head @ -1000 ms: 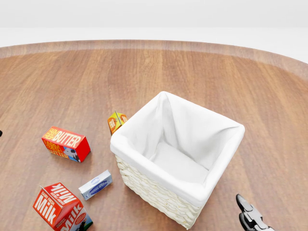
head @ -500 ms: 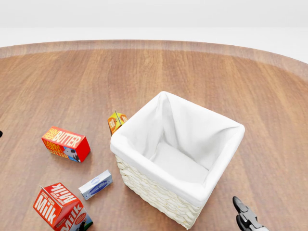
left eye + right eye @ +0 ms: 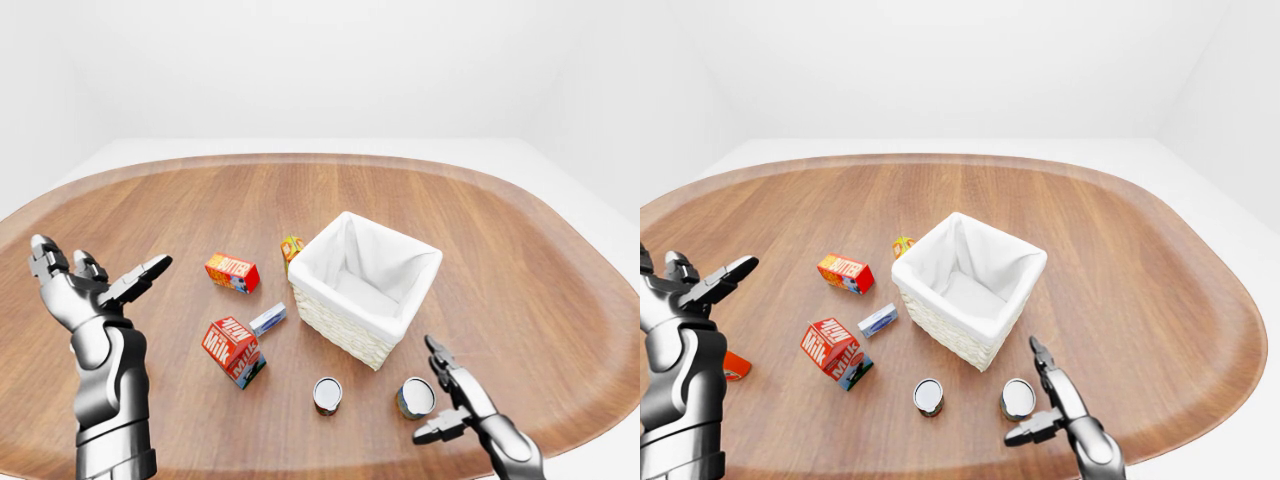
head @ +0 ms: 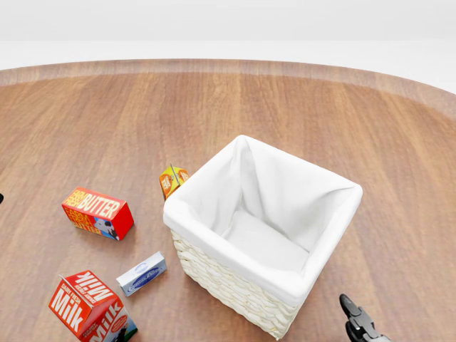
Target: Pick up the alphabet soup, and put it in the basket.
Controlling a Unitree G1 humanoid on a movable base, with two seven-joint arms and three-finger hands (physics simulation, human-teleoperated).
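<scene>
Two cans stand upright on the wooden table below the basket in the left-eye view, one at the left [image 3: 327, 395] and one at the right [image 3: 416, 398]. Their silver ends face me, and I cannot read which one is the alphabet soup. The white-lined wicker basket [image 3: 340, 330] stands just above them and holds nothing. My right hand [image 3: 443, 393] is open right beside the right can, fingers spread, and its tip shows at the bottom of the head view [image 4: 354, 320]. My left hand [image 3: 100, 267] is open and raised at the far left, holding nothing.
Left of the basket are a red butter box [image 3: 232, 272], a red milk carton [image 3: 233, 351], a small blue-white box [image 3: 267, 319] and an orange carton [image 3: 291, 247]. A red thing [image 3: 736, 366] shows beside my left arm. The table's rounded edge runs across the back.
In the head view my right hand's tip has slid a little to the left along the bottom edge. The basket and boxes have not moved.
</scene>
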